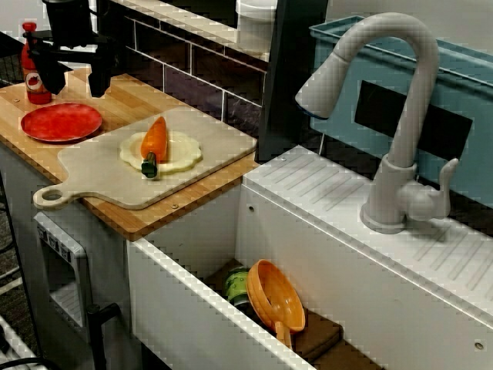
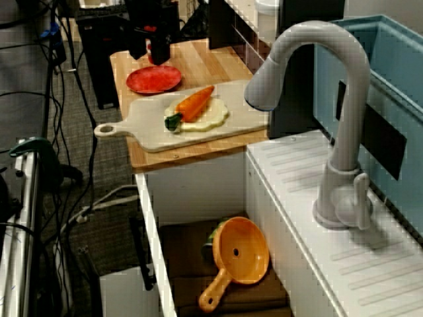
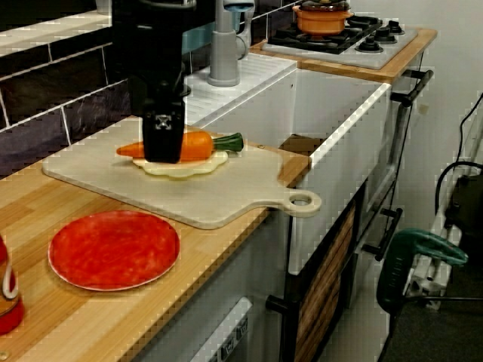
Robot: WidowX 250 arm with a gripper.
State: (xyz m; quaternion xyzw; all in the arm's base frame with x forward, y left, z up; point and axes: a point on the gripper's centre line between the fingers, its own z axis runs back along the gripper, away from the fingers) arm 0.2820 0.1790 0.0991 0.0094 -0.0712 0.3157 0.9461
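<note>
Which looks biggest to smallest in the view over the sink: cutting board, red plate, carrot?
1. cutting board
2. red plate
3. carrot
They lie at similar depth, so nearness hardly skews this.

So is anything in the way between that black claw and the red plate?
Nothing visible. The gripper hangs open above the wooden counter, over the red plate, with bare air between them. The red bottle stands off to one side; the carrot lies apart on the cutting board.
</note>
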